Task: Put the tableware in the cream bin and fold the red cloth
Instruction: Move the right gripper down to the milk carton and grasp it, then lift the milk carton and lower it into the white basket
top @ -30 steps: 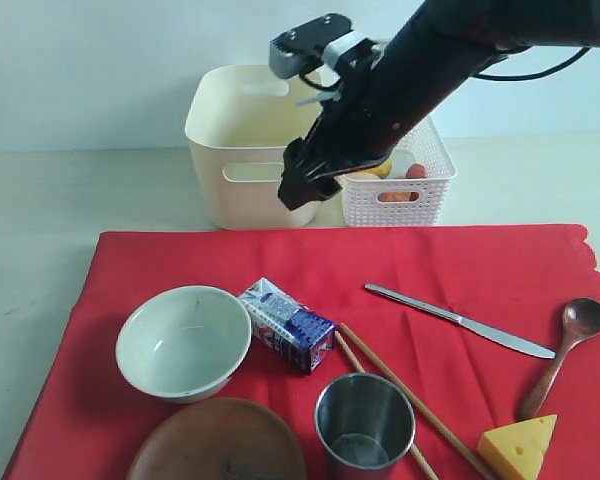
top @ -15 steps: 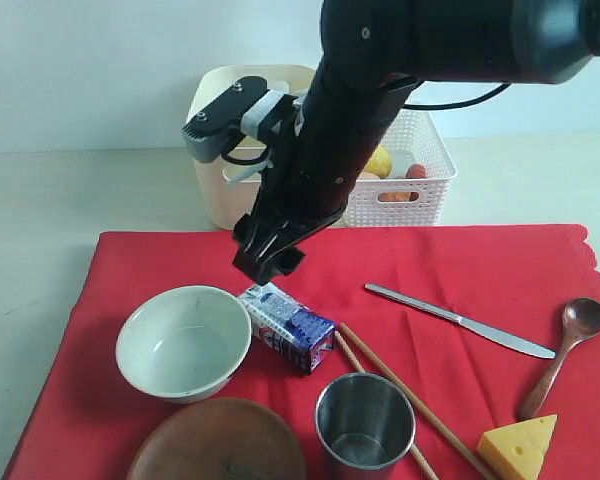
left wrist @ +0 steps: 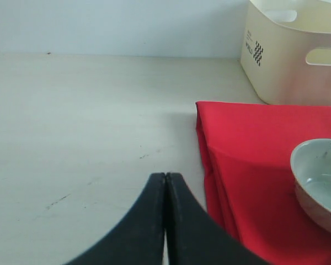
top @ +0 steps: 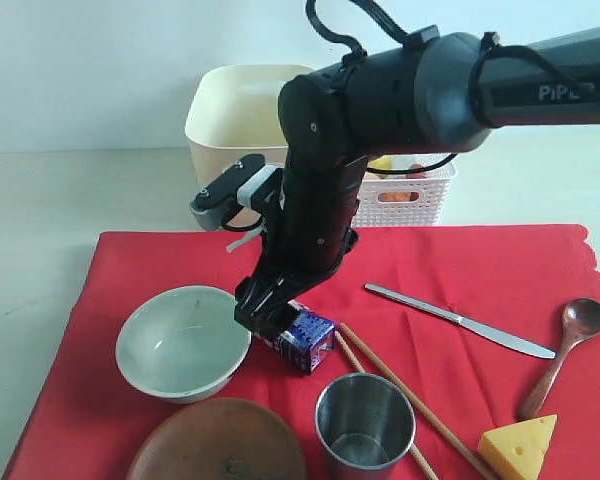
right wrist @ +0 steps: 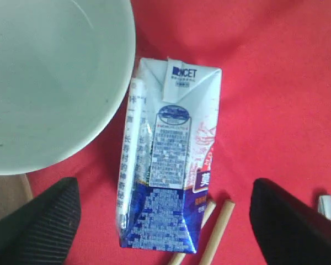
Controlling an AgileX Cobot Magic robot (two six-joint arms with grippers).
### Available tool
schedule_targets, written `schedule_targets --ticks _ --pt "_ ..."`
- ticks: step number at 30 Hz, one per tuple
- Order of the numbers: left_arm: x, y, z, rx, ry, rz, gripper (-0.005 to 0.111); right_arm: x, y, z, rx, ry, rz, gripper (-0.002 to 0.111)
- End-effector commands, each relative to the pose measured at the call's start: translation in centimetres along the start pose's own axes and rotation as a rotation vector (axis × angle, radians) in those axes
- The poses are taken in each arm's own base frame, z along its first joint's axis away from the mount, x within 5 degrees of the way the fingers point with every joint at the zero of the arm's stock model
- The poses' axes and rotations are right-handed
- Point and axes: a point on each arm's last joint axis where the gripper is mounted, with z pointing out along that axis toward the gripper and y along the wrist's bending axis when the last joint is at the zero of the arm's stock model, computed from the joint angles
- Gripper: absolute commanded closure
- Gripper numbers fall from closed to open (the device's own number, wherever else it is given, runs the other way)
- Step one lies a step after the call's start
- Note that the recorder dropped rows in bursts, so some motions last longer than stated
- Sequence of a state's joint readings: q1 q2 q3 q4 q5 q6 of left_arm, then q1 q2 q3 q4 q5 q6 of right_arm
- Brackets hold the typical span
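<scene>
tableware sits spread over the red cloth [top: 160, 265], none of it visibly in the cream bin [top: 225, 130] at 12 o'clock. the pale bowl [top: 183, 341] and brown wooden plate [top: 220, 440] lie toward 7 o'clock. the steel cup [top: 364, 420] and wooden chopsticks [top: 400, 390] are at 6 o'clock, the silver knife [top: 460, 320] and wooden spoon [top: 565, 350] toward 4 o'clock.

the right gripper [top: 268, 314] hangs low at the cloth's centre. its fingers [right wrist: 49, 215] are spread wide and hold nothing. squarely between them lies not a dish but the blue milk carton [top: 305, 340]. the carton's long axis runs from 10 o'clock to 4 o'clock in the exterior view, and the fingers straddle its narrow width.

the bowl is the nearest tableware, at 9 o'clock from those fingers. its rim is right beside the carton, and contact cannot be told. the chopstick tips lie just off the carton's blue end. a closing grip here would likely take the carton alone, provided the bowl-side finger clears the rim.

the left gripper [left wrist: 165, 182] is pressed shut on nothing. it hovers over bare table off the cloth's 9 o'clock edge and is farther from the work.

the right arm hides much of the bin's front and of the white basket [top: 405, 195], and it hides the carton's white end in the exterior view. the bin's inside cannot be seen. the plate, the chopstick ends and the cheese [top: 520, 445] are cut by the frame at 6 o'clock.
</scene>
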State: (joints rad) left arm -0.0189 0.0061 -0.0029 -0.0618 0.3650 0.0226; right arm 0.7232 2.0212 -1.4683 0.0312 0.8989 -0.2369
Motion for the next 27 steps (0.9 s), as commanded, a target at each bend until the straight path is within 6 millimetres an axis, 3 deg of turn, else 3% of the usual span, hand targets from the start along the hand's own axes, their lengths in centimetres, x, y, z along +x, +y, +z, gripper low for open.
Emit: schedule_targets --ticks 1,17,27 --pt "0.0 0.0 0.0 0.005 -0.016 0.001 0.107 0.0 0.0 1.0 0.011 0.003 0.021 0.028" --pt "0.0 0.0 0.0 0.005 -0.016 0.001 0.107 0.4 -0.2 4.6 0.015 0.075 0.002 0.032" --pt "0.0 0.0 0.0 0.005 -0.016 0.001 0.107 0.5 -0.3 5.7 0.025 0.093 -0.011 0.084"
